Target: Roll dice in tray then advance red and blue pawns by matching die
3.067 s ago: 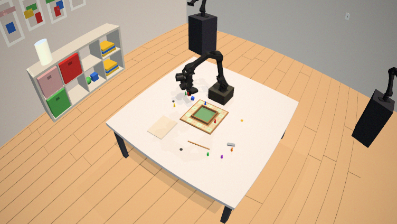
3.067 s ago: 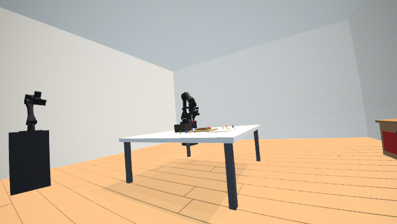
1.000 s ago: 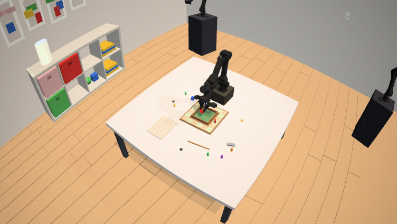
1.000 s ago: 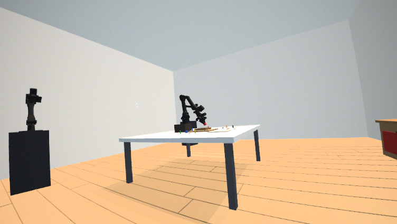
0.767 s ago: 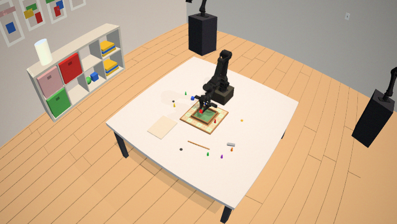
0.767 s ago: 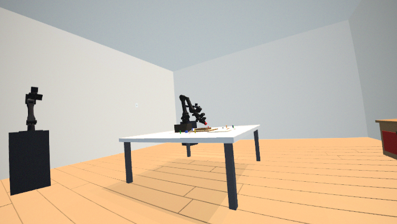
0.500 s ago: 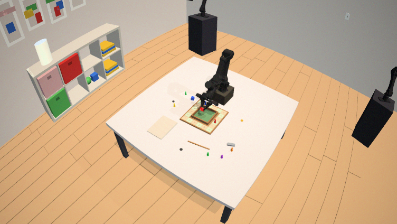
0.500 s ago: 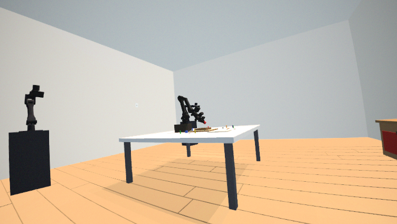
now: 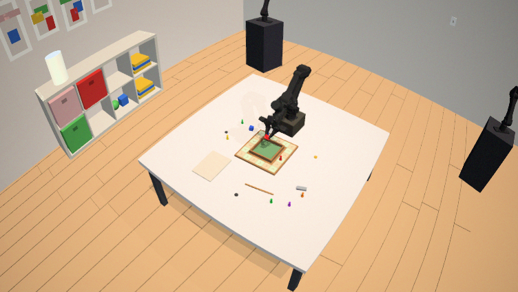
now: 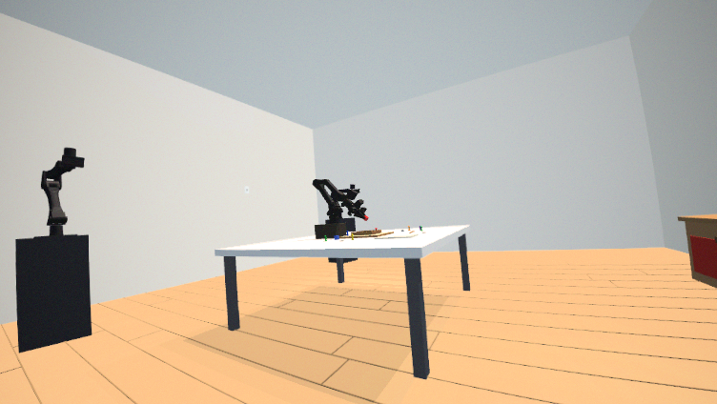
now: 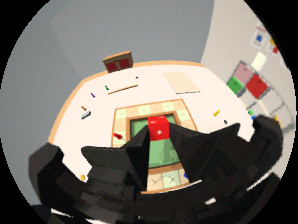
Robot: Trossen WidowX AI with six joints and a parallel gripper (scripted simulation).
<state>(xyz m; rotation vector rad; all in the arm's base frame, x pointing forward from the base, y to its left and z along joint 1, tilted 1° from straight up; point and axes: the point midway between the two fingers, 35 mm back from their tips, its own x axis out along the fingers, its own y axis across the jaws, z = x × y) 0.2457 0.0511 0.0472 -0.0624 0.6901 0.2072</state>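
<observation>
At the centre of the top view, a white table [image 9: 202, 202] [image 10: 321, 252] is set on a plank floor [image 9: 108, 232] [image 10: 280, 351]. A red die [image 9: 266, 136] [image 10: 365, 218] [image 11: 158, 128] is clamped by 1 gripper [image 9: 267, 135] [image 10: 364, 216] [image 11: 157, 125] above the board [image 9: 246, 158]. At upper left, 1 shelf unit [image 9: 144, 33] is placed beside a wall [image 9: 202, 18].

My top view looks steeply down from above on the whole white table [image 9: 217, 202] [image 10: 321, 251] [image 11: 150, 75]; my exterior view faces it from far off, near tabletop level; my wrist view peers close over the board [image 9: 246, 159] [image 11: 117, 112], which the top view shares, mid-frame.
</observation>
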